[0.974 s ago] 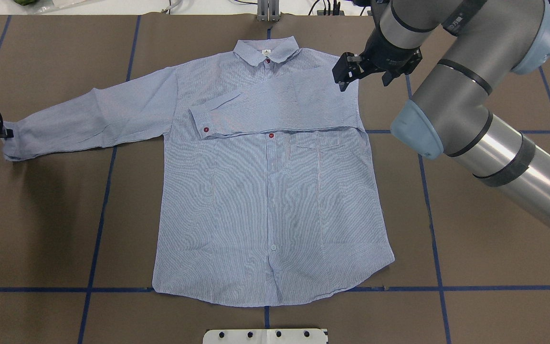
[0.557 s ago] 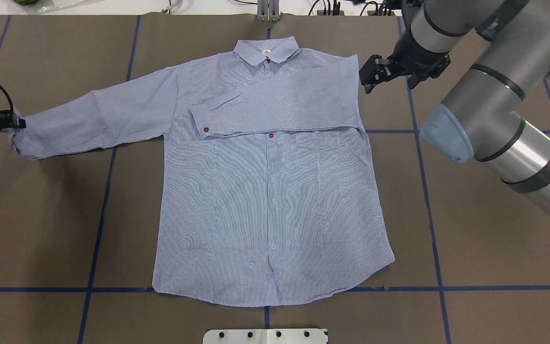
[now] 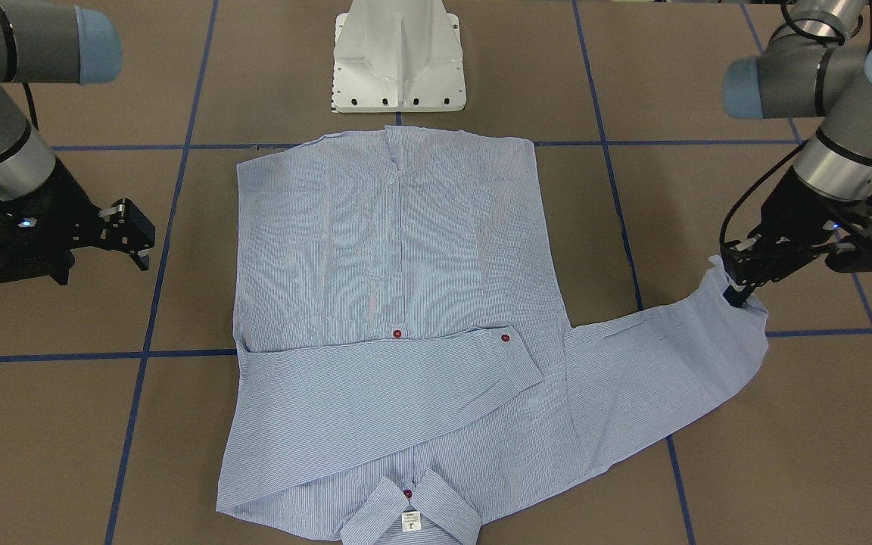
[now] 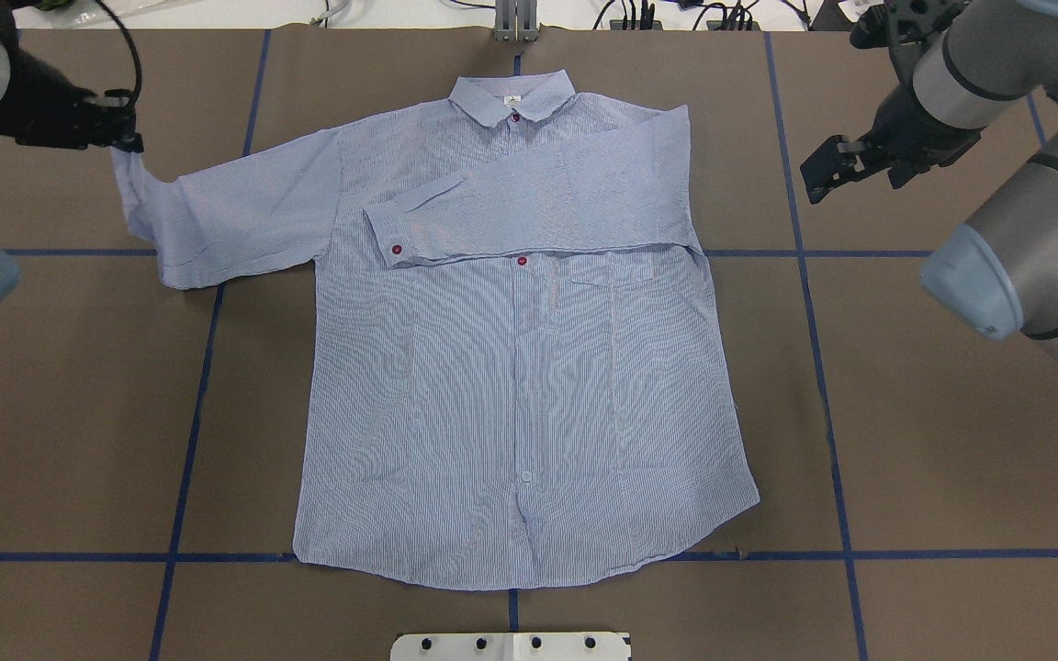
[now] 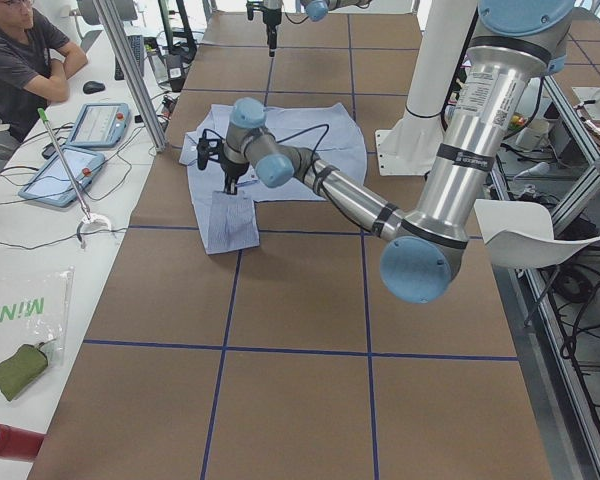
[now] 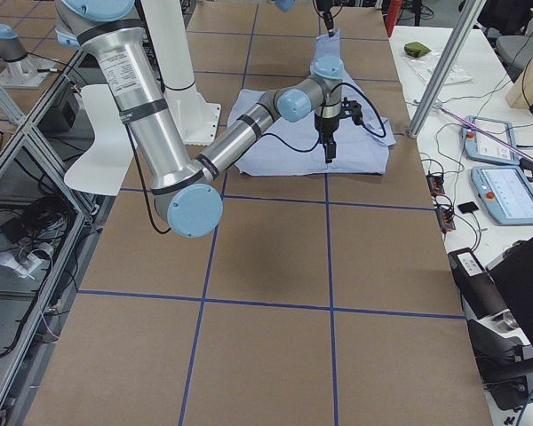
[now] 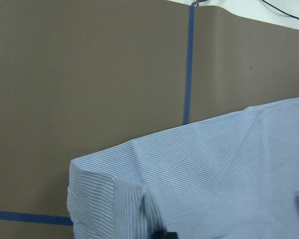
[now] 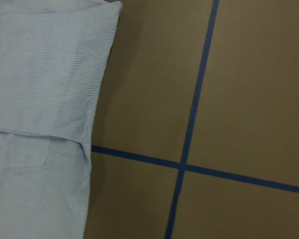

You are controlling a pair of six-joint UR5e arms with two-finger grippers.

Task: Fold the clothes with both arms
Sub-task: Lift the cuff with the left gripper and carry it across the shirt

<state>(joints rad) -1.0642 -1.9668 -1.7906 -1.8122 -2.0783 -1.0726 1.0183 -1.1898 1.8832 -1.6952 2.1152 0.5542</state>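
Observation:
The light blue striped shirt (image 4: 520, 386) lies flat, front up, its collar (image 4: 512, 96) at the table's far side. One sleeve is folded across the chest (image 4: 529, 207). My left gripper (image 4: 125, 140) is shut on the cuff of the other sleeve (image 4: 217, 216) and holds it raised above the table; it also shows in the front-facing view (image 3: 735, 291). The left wrist view shows that cuff (image 7: 119, 199) up close. My right gripper (image 4: 837, 174) is open and empty, off the shirt's shoulder side, and also shows in the front-facing view (image 3: 141, 246).
The brown table cover (image 4: 906, 459) carries blue tape lines (image 4: 827, 386). The white pedestal base (image 3: 398, 60) stands at the shirt's hem side. A side table with tablets (image 5: 90, 130) and a seated person (image 5: 20, 60) lies beyond the far edge.
My left gripper has lifted the sleeve cuff and carried it away from the robot and in toward the shirt. My right gripper has moved outward, away from the shirt's shoulder.

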